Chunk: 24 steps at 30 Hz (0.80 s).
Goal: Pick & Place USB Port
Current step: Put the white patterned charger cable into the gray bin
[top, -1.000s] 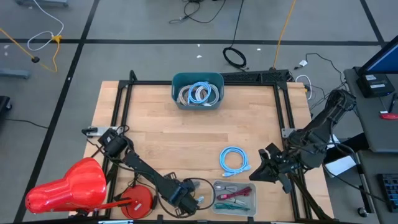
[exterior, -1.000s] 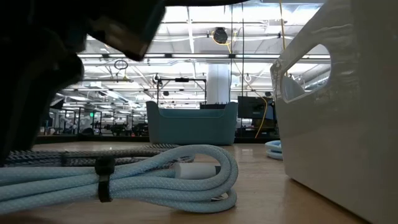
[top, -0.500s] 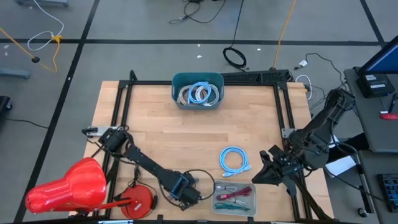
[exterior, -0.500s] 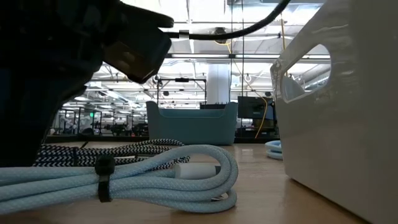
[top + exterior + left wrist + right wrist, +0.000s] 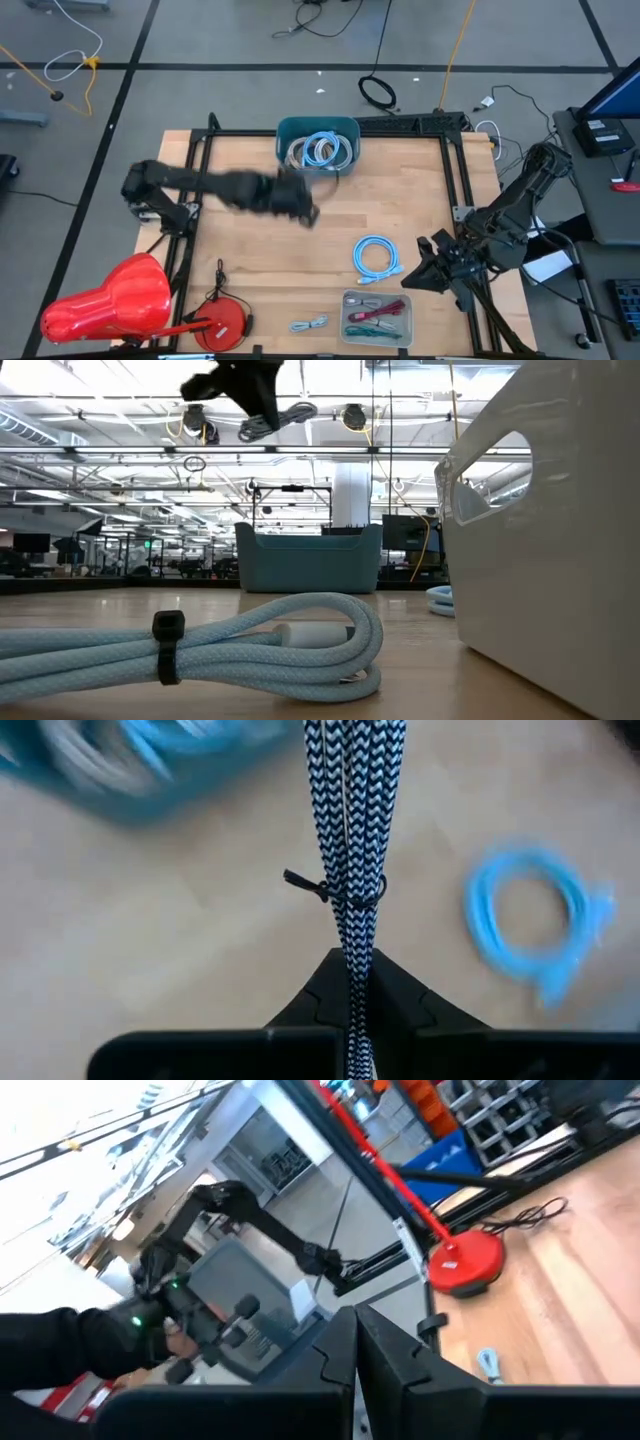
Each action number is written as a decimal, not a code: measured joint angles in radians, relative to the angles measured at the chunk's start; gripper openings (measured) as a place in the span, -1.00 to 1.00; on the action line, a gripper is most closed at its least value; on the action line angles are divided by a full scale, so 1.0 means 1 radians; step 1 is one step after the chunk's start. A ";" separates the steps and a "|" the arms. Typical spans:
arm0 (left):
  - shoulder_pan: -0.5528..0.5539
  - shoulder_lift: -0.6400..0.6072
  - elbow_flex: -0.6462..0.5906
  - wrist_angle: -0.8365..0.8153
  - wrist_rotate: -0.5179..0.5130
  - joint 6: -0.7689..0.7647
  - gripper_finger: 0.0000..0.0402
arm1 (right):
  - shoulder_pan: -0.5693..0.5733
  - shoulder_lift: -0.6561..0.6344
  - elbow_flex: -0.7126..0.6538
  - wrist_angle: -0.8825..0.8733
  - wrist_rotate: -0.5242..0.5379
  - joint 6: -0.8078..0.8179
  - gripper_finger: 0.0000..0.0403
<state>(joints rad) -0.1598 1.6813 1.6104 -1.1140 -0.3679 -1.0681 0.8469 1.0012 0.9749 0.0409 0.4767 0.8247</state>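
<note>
Fingers [image 5: 330, 1010] of the left gripper [image 5: 349, 982] pinch a black-and-white braided cable [image 5: 352, 830], which hangs high above the worktop [image 5: 250, 240], just beside the teal bin [image 5: 318, 146] of coiled cables. Right gripper [image 5: 356, 1342], fingers pressed together, waits at the worktop's right edge near a blue cable coil [image 5: 375, 255].

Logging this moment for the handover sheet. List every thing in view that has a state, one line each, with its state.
left gripper: shut on the braided cable, carried above the table.
braided cable: bundled, tied, off the table.
right gripper: shut, empty, at the table's right edge.
teal bin: holds coiled cables.
blue cable: coiled, flat on the table.
pale cable: bundled, tied, lying by the clear tray.
clear tray: holds small items.
</note>
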 joint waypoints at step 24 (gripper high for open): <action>-0.139 0.277 0.074 0.435 0.628 0.360 -0.94 | -0.058 -0.100 0.000 -0.512 0.128 0.375 -1.00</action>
<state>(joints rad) -0.2992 1.9585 1.6845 -0.6788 0.2599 -0.7082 0.7892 0.9012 0.9749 -0.4711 0.6045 1.1997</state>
